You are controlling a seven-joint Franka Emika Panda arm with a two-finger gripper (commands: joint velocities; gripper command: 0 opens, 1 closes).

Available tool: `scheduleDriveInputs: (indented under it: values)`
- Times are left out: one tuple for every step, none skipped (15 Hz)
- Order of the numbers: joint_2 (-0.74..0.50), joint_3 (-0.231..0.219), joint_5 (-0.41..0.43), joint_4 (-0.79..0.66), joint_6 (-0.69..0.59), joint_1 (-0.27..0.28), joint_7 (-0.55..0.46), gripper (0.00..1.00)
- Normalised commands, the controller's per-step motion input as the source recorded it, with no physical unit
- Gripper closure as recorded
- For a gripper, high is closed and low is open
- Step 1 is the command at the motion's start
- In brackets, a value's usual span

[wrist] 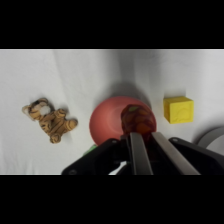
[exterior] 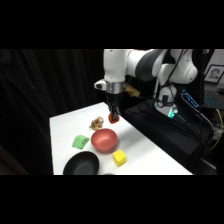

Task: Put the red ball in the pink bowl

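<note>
- Side view: I see the end effector (exterior: 113, 119) hanging above the bench (exterior: 150, 150), clamped on the red ball (exterior: 114, 120), just behind the pink bowl (exterior: 104, 139) and clear of its rim.
- Beside the pink bowl sit a yellow block (exterior: 119, 158), a green block (exterior: 80, 142), a black bowl (exterior: 81, 164) and a tiger toy (exterior: 97, 122).
- Wrist view: I see the red ball (wrist: 137, 121) pinched between the fingers (wrist: 137, 150), over the pink bowl (wrist: 107, 122).
- The tiger toy (wrist: 50, 120) lies left of the pink bowl, the yellow block (wrist: 178, 109) right of it, both apart from it.
</note>
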Motion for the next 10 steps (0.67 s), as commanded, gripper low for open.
scheduleDriveInputs:
  values:
    - [0.33, -0.075, -0.026, 0.43, -0.09, -0.063, -0.14, 0.98]
    - [0.31, -0.073, -0.022, 0.41, -0.08, -0.050, -0.13, 0.98]
    - [0.29, -0.069, -0.020, 0.38, -0.07, -0.040, -0.13, 0.98]
    - [0.29, -0.066, -0.028, 0.36, -0.04, -0.032, -0.12, 0.98]
    - [0.30, -0.064, -0.031, 0.34, 0.03, -0.028, -0.11, 0.98]
    - [0.32, -0.059, -0.016, 0.32, 0.11, -0.026, -0.13, 0.98]
    - [0.33, -0.058, -0.016, 0.30, 0.15, -0.022, -0.12, 0.98]
    - [0.32, -0.056, -0.012, 0.26, 0.19, -0.017, -0.12, 0.97]
    - [0.30, -0.053, -0.003, 0.23, 0.22, -0.013, -0.12, 0.97]
    - [0.27, -0.051, 0.002, 0.21, 0.24, -0.006, -0.12, 0.97]
